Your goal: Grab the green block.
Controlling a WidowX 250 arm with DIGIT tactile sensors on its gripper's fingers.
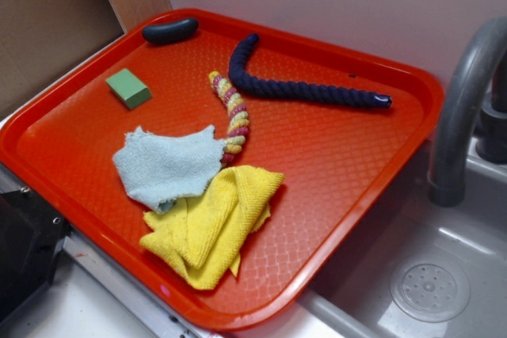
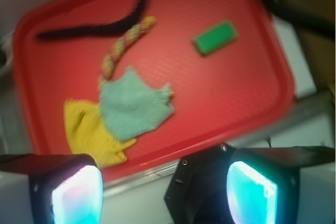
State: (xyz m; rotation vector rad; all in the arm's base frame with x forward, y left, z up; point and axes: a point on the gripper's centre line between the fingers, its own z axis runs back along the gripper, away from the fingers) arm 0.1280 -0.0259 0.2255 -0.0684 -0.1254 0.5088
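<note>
One small green block (image 2: 214, 38) lies alone on the red tray (image 2: 252, 103), well ahead of the wide-open, empty gripper (image 2: 164, 190) and slightly right, looking light, stiff and matte, best pinched across its two long sides.

Green block (image 1: 128, 88) (image 2: 214, 38): small, flat, matte light green, lying free on tray.

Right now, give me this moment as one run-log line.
phase: approach | gripper: open, empty, above tray's near edge | green block: flat on red tray, untouched, clear of cloths | grasp: not yet
</note>
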